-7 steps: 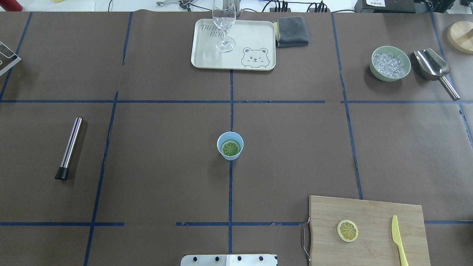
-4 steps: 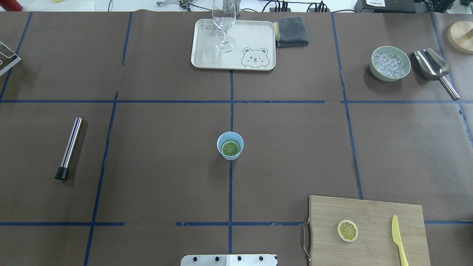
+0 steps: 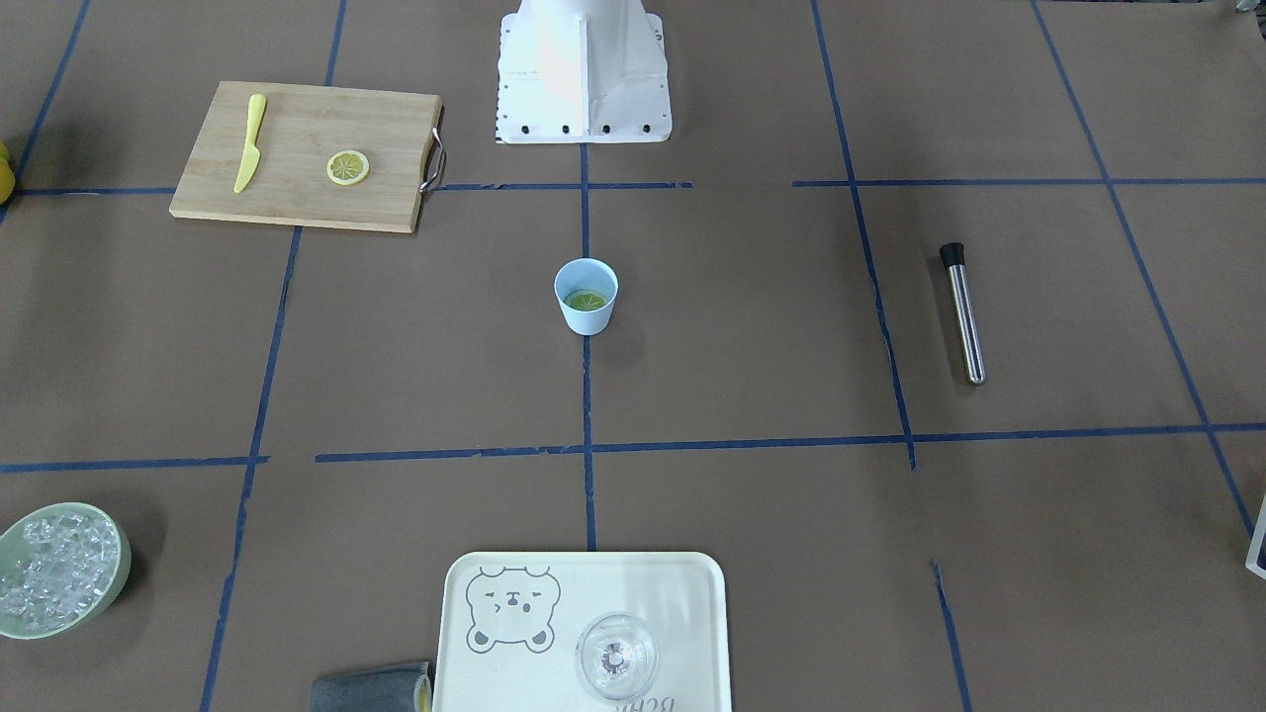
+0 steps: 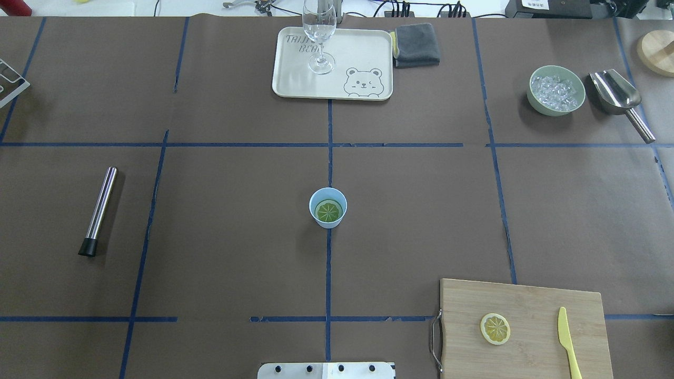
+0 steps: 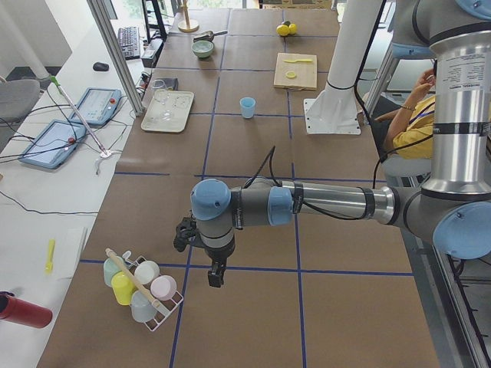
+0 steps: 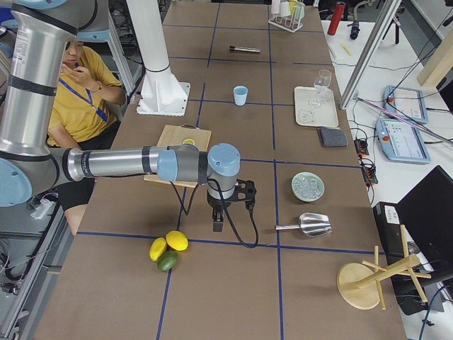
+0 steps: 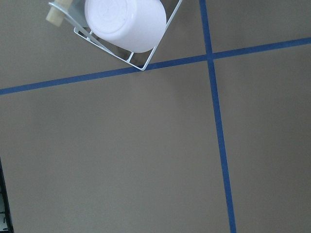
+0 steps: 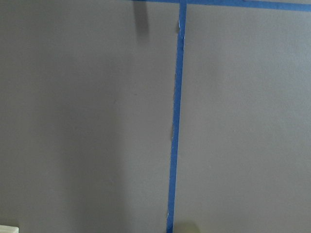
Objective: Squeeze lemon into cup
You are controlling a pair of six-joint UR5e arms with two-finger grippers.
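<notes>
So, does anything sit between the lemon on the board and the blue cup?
Nothing visible does: only cutting board and bare table lie between the lemon and the cup. The yellow knife lies on the lemon's other side.

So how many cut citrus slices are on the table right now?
2: the lemon slice on the cutting board, and a greenish slice inside the blue cup. More could be hidden under that one.

Tray w/ glass, ice bowl.
</notes>
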